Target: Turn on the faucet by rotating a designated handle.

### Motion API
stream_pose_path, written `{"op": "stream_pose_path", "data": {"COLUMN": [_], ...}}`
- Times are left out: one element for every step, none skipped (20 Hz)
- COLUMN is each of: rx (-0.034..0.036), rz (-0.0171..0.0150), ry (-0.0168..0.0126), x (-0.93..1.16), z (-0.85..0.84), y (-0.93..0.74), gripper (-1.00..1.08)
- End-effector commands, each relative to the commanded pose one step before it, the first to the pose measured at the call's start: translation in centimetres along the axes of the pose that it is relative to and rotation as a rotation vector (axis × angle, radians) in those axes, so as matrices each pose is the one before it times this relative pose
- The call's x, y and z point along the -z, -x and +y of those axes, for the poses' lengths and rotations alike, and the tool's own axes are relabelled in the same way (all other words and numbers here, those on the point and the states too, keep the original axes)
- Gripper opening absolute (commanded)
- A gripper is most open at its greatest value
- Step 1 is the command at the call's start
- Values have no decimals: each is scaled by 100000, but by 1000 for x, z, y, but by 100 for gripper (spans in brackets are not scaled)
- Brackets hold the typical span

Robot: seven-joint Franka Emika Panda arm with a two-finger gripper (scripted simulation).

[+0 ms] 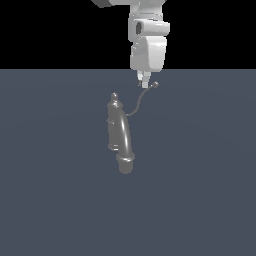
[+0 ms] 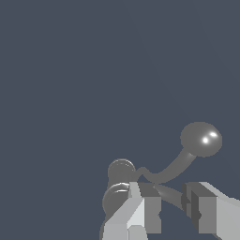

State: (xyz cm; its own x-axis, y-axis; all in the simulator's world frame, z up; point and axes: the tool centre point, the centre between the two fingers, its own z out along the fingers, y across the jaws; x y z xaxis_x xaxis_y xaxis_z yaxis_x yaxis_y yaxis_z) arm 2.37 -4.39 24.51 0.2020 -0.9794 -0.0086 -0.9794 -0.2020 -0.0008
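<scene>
The small grey faucet stands on the floor in the middle of the exterior view, its thick arched spout ending in a flared collar. The thin curved handle rises from the body to a small ball. My gripper hangs just beside that ball, towards the exterior view's left, and a little above it. In the wrist view the faucet's knob and the handle lie just beyond my gripper. The fingers stand a narrow gap apart and hold nothing.
A flat blue-grey floor lies under the faucet, with black background behind the arm. Nothing else stands on it.
</scene>
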Motion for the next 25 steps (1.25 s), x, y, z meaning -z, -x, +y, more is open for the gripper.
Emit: {"op": "stream_pose_path", "data": {"rx": [-977,-152,-152,-144,-152,-144,-152,-144,-144,-152,-144,-136,-144,-144,-144,-136,-144,-136,-136,-136,-136,-136,-136,-135,0], "rz": [243,27,27,26,27,26,27,26,26,27,26,24,26,26,26,25,26,25,25,25,25,25,25,26,0], "ry": [-144,9,9,8,9,8,9,9,9,9,9,8,9,9,9,8,9,8,8,8,8,8,8,8,0], "x": [-136,-6,-6,-6,-6,-6,-6,-5,-5,-5,-5,-5,-5,-5,-5,-5,-5,-4,-4,-4,-4,-4,-3,-3,0], "z": [-756,-279,-278,-277,-275,-274,-271,-271,-269,-266,-266,-265,-262,-261,-259,-258,-255,-254,-253,-251,-249,-247,-245,-243,0], "y": [-668,-87,-87,-83,-87,-83,-87,-83,-83,-87,-83,-78,-83,-83,-83,-78,-83,-78,-78,-78,-78,-78,-78,-78,0], "gripper": [-100,-100,-100,-100,-100,-100,-100,-100,-100,-100,-100,-100,-100,-100,-100,-100,-100,-100,-100,-100,-100,-100,-100,-100,-100]}}
